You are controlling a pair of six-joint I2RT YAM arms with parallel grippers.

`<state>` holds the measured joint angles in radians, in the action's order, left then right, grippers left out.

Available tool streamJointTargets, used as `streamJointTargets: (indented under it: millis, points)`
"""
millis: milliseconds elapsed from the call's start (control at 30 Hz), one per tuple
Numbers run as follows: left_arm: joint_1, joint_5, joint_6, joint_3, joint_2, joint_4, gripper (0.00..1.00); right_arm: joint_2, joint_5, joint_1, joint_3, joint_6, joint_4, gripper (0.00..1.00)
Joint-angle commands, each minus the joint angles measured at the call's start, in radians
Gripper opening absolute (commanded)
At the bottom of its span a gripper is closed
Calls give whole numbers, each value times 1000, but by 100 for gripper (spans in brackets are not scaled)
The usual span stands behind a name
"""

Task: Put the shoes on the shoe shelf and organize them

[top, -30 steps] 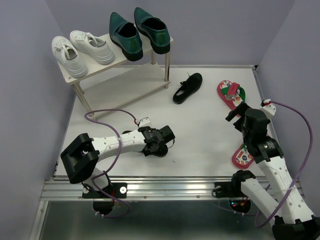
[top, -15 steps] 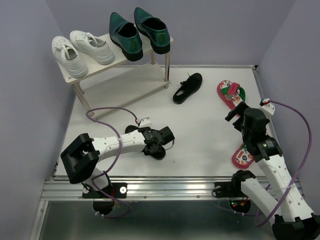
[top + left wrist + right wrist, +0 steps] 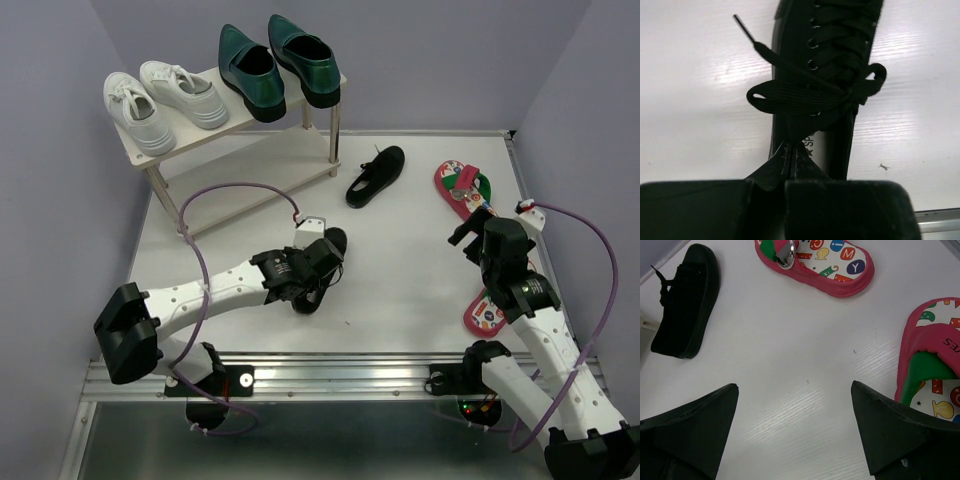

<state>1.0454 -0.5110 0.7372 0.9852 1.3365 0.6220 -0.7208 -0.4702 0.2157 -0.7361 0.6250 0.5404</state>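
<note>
Overhead view of a white table (image 3: pixel 400 275) with two robot arms bolted at its near edge. Near the table's middle: left gripper (image 3: pixel 791 150), fingers pressed together and clamped on the tongue of a black lace-up shoe (image 3: pixel 830 60), tied bow just beyond the fingertips, toe pointing away from the arm; cannot tell whether the sole touches the table. Farther back, just off the shelf's right leg: second black shoe (image 3: pixel 376 175), lying alone on the table. At the right side: right gripper (image 3: pixel 794 385), jaws wide apart and holding nothing, poised above bare table between the two red flip-flops. Far flip-flop (image 3: pixel 462 187) beyond the gripper, near flip-flop (image 3: pixel 487 308) beside the right arm, both footbeds up, printed with bright letters and shapes. At the back left: shoe shelf (image 3: pixel 255 180), two pale boards on thin legs. On its top board, green loafers (image 3: pixel 252 72) side by side at the right, white sneakers (image 3: pixel 150 100) at the left.
</note>
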Motion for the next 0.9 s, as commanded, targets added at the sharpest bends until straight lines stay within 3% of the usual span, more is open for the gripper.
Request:
streamJointTargets:
  millis: [0,333,533,700,767,867]
  points:
    - [13,38,-202,15,7,-272,0,9,-16,-3,-9,-8,-46,100]
    - [24,111,-271,49,145,-542,0,18,-28,-3,-14,-16,-37,100]
    - [25,149,-222,55,254,-526,2,15,-28,-3,-11,-16,-37,100]
    - [38,143,-185,87,297,-443,75,20,-35,-3,-5,-19,-39,100]
    - [47,140,-183,90,283,-424,82,21,-39,-3,-3,-21,-37,100]
    - [59,111,-173,119,273,-348,83,23,-41,-3,0,-22,-37,100]
